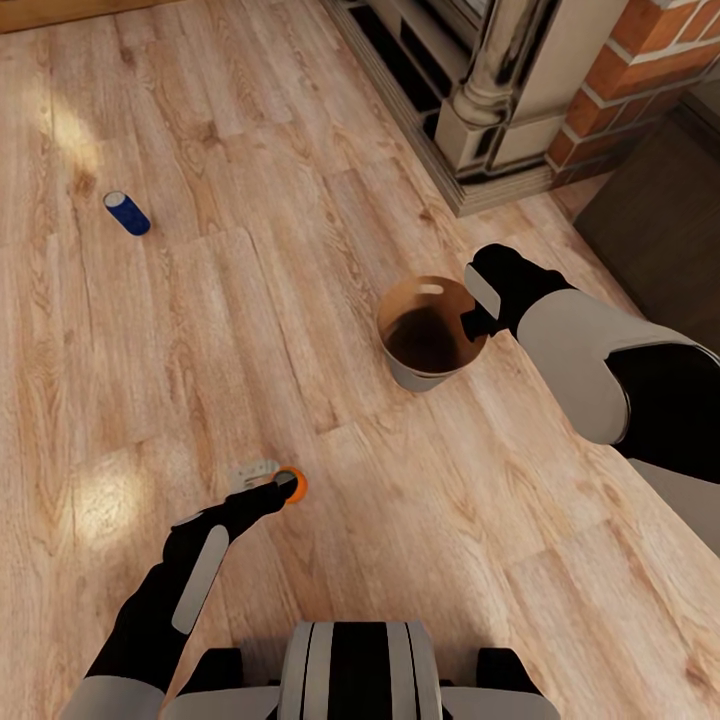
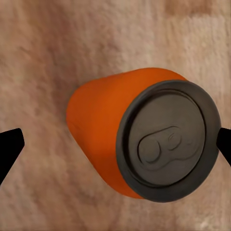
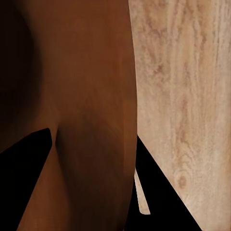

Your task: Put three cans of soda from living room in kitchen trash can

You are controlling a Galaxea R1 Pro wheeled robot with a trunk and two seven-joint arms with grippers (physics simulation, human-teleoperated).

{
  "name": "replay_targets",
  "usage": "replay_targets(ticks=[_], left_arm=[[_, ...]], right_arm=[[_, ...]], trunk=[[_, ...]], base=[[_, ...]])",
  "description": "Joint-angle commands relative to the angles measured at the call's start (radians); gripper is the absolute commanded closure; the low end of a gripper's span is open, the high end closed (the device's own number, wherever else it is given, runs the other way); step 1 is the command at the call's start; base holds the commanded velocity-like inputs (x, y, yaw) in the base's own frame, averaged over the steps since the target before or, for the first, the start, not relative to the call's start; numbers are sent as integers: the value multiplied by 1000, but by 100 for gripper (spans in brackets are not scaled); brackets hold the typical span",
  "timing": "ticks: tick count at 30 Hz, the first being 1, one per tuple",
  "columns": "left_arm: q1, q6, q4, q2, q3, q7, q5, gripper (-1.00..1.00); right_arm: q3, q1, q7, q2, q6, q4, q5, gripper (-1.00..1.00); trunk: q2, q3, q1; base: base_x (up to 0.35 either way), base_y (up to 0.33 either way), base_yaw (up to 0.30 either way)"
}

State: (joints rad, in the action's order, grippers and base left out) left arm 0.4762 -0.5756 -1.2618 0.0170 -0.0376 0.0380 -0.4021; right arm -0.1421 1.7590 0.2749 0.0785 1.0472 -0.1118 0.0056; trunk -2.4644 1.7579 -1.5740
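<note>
My right gripper (image 1: 478, 322) pinches the trash can (image 1: 405, 372) by its rim, one finger inside the copper wall; stiff and light, it holds well there. My left gripper (image 1: 283, 487) is spread around the orange soda can (image 2: 108, 127), smooth and light, best squeezed mid-body. My wrist view shows its lid; my head view shows the blue soda can (image 1: 127, 212) far beyond.

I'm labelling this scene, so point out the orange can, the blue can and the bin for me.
orange can (image 2: 103, 127), left wrist view, on its orange side wall.
blue can (image 1: 128, 214), head view, on the middle of its blue body.
bin (image 1: 415, 375), head view, on its pale grey outer wall.
</note>
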Motion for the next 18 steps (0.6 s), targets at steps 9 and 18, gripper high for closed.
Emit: replay_targets(ticks=[9,18], left_arm=[[-6,1,38,0,-2,5,29,100],[-5,-2,35,0,-2,5,29,100]], right_arm=[[29,-15,0,0,0,-4,14,100],[29,-15,0,6,0,-5,14,100]], trunk=[[0,11,-6],[0,21,-6]], base=[[0,0,0],[0,0,0]])
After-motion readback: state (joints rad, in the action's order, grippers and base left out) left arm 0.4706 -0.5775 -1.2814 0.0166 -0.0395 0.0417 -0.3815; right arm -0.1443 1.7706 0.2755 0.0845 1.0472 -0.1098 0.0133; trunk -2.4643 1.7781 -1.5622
